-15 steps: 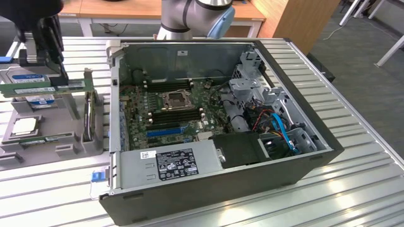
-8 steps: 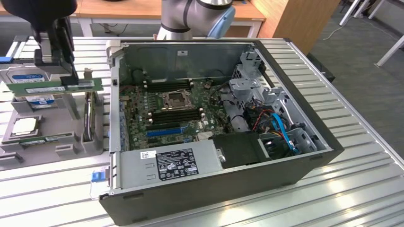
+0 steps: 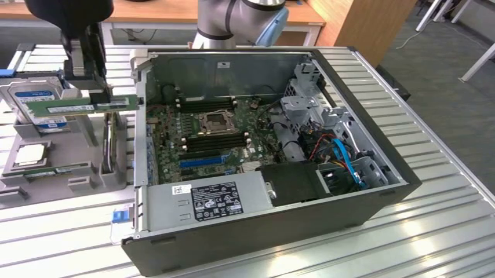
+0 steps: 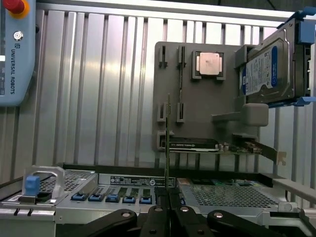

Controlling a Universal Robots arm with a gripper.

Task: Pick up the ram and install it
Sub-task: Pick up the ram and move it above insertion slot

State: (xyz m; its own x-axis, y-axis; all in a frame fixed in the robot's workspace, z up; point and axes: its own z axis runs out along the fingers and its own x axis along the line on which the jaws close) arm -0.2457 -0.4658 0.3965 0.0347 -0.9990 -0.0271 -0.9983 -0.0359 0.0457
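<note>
- Holding the ram [image 3: 101,105] [image 4: 168,148] in the gripper [image 3: 83,92] [image 4: 168,210], closed tight on the thin green stick.
- Hanging in the air over the gray tray [image 3: 46,185], just beside the hard drive [image 3: 31,95], to the exterior view's left of the open computer [image 3: 371,220].
- Looks like the carrying step: best to go slow and hold the stick flat and firm.
- Better to steer clear of the computer's wall and the tray, so no bump or bend.
- Worth lining it up straight with the long black slots [image 3: 215,142] inside.
</note>
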